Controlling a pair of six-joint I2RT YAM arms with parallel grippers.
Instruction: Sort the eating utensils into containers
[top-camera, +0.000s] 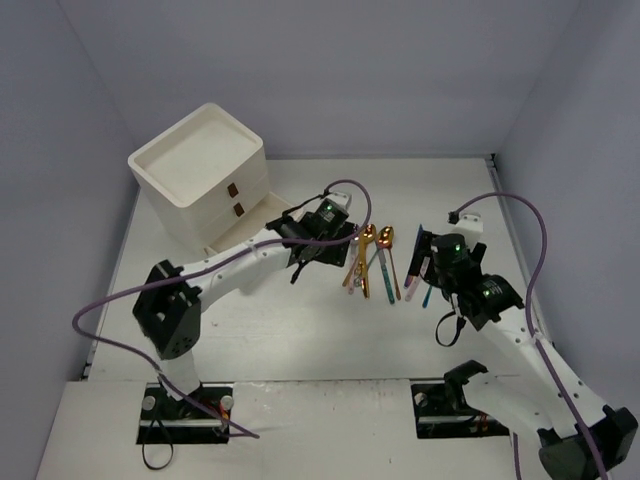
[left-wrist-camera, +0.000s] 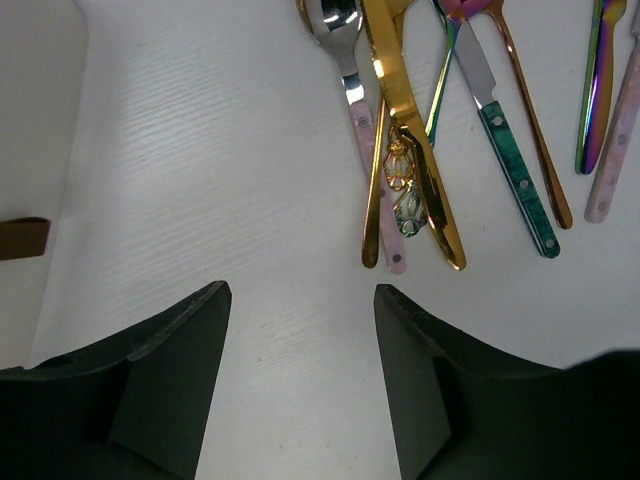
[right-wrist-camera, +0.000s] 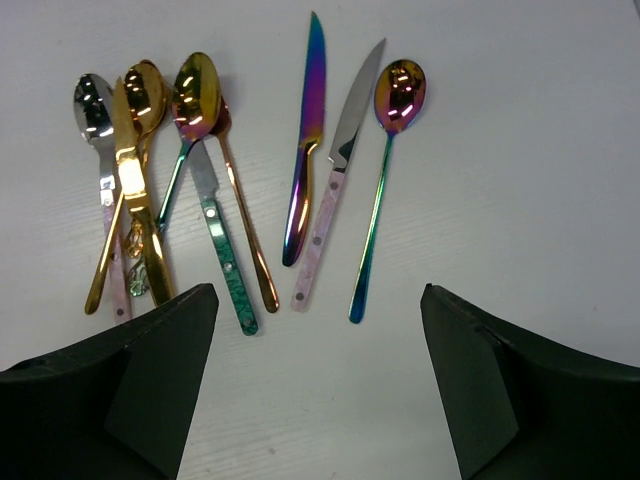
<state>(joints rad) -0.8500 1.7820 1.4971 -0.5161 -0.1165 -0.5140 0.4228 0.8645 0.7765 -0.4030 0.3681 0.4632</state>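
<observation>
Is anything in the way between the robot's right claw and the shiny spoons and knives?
No, nothing visible. The right gripper is open just short of the utensils, with only bare table between it and the nearest handles, those of the pink-handled knife and the rainbow spoon.

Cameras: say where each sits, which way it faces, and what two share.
Top external: above and behind the robot, looking down on both arms, white cabinet and utensils.
Left wrist: on the left arm, looking past the open left gripper at utensils.
Right wrist: on the right arm, looking past the open right gripper at utensils.
Shared: both wrist views show the gold knife.
</observation>
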